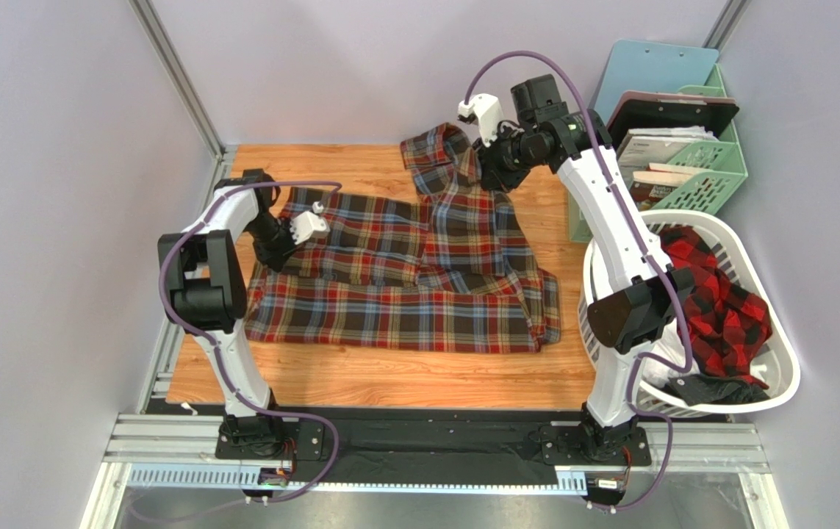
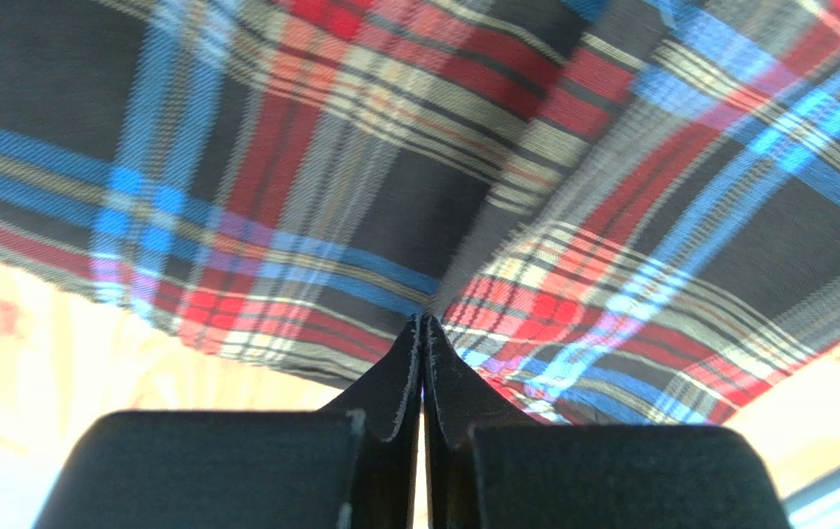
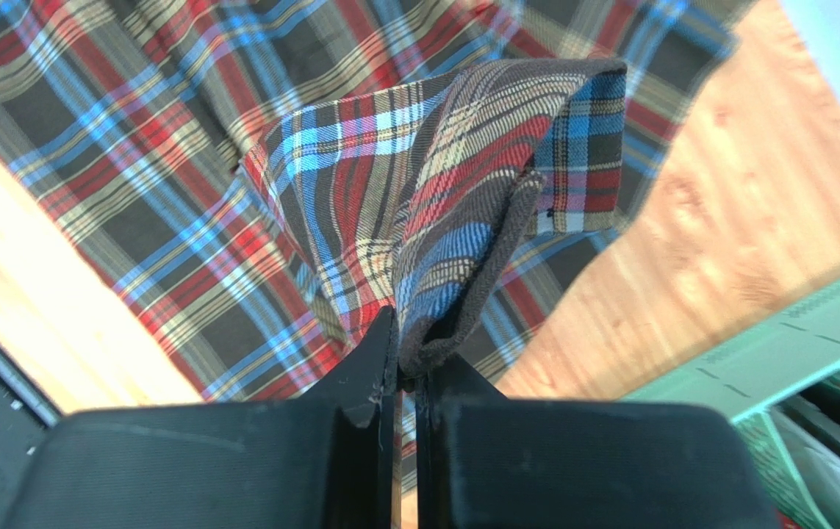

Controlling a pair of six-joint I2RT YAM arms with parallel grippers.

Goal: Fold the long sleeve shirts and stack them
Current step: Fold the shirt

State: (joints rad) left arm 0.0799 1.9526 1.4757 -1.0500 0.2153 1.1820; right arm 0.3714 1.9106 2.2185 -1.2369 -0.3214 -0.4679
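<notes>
While both arms pinch cloth, the tartan shirt [image 1: 413, 276] lies spread across the middle of the worktop [image 1: 391, 375]. The right gripper [image 3: 404, 353] clamps a raised sleeve near the far edge. The left gripper [image 2: 422, 322] nips fabric toward the left edge. Best to lift together, keep the tension even, and lay the fold flat.

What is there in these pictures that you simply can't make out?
- Top view: the red-and-black cloth in the basket is partly behind the right arm; its shape is unreadable.
- Left wrist view: the tartan shirt fills the frame, so which part the left gripper pinches is unclear.
- Top view: contents of the green crate are too small.
</notes>
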